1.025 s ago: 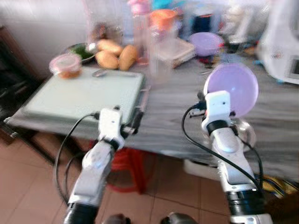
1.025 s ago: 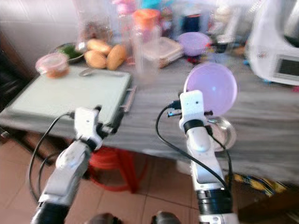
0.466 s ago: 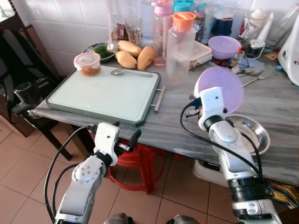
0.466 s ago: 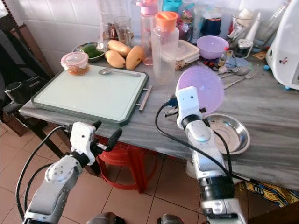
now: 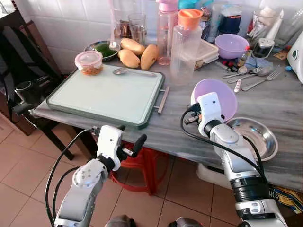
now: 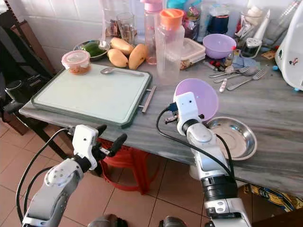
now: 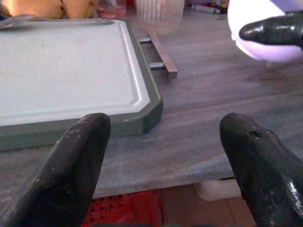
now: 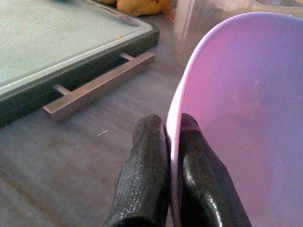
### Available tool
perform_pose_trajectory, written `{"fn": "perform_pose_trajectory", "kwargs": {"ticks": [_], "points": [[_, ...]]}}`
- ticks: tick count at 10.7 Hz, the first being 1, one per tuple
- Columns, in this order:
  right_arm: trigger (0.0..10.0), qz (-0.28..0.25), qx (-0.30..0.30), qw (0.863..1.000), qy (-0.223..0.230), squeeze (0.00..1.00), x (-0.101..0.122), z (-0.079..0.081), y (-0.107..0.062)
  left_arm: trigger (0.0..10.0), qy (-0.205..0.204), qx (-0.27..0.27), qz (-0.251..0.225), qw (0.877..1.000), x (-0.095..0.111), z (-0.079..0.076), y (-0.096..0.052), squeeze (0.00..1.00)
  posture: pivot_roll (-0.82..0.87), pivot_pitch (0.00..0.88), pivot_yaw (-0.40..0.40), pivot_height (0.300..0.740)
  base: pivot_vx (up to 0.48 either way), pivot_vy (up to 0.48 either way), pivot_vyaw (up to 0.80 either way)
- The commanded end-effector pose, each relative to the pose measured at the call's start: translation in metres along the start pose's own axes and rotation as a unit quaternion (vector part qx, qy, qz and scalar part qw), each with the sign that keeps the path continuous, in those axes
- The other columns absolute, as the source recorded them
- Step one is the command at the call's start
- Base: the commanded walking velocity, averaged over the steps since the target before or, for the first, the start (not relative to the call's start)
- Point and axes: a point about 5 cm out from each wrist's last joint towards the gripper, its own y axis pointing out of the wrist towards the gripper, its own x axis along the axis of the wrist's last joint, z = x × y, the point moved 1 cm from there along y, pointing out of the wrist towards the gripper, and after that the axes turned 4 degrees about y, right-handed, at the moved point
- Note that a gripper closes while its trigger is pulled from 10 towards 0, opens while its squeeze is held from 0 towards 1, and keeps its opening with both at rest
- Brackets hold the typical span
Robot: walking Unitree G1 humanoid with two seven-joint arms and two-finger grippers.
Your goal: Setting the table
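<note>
- The right gripper [image 8: 173, 189] pinches the rim of a lilac bowl [image 6: 204, 97], one finger inside the rim and one outside, holding it tilted on edge just above the grey counter [image 6: 279, 99] near its front edge
- A steel dish [image 6: 235, 137] lies flat on the counter just beside the held bowl, toward the right end of the front edge
- The left gripper [image 7: 161, 156] hangs in front of the counter's front edge and a little above it, its two black fingers [image 7: 75, 165] spread wide with nothing between them
- A pale green tray [image 5: 106, 92] with a metal handle [image 5: 162, 98] fills the counter's left end, a spoon [image 5: 124, 71] lying on its back edge
- On the tray's back left corner: a lidded tub; behind the tray along the back edge: mangoes [image 5: 135, 53], a clear bottle with an orange cap [image 5: 185, 42]
- A second purple bowl [image 6: 219, 46] sits toward the back right, with forks [image 6: 232, 75] lying in front of it
</note>
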Motion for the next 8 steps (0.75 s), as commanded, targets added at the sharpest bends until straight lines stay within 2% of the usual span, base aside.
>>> {"fn": "perform_pose_trajectory", "kwargs": {"ticks": [1,3,4,5,8], "points": [[10.0,-0.004,0.011,1.0,-0.001,0.0,0.0062,0.0029,0.0014,10.0,0.004,-0.004,-0.002,1.0,0.0031,0.0001,-0.0007,0.0,-0.02,0.0,0.04,0.74,0.0,0.0,0.0],[10.0,0.011,0.023,1.0,0.003,0.0,0.004,0.0037,0.0008,10.0,0.0,-0.011,0.0,1.0,0.003,-0.002,0.001,0.0,-0.03,0.0,0.038,0.74,0.0,0.0,0.0],[10.0,0.014,0.023,1.0,0.004,0.56,0.004,0.0032,0.0009,10.0,0.0,-0.012,0.0,1.0,0.0033,-0.0022,0.0018,0.0,-0.03,0.0,0.037,0.74,0.0,0.0,0.0],[10.0,0.019,0.022,1.0,0.007,1.0,0.0032,0.0022,0.0002,10.0,-0.005,-0.022,-0.002,1.0,0.0034,-0.0039,0.0024,0.0,-0.03,0.0,0.038,0.74,0.0,0.0,0.0],[10.0,0.021,0.013,1.0,0.011,1.0,0.0041,-0.0016,-0.0005,10.0,-0.019,-0.056,-0.002,0.998,0.003,-0.0088,0.0018,0.0,-0.04,0.0,0.042,0.74,0.0,0.0,0.0]]}}
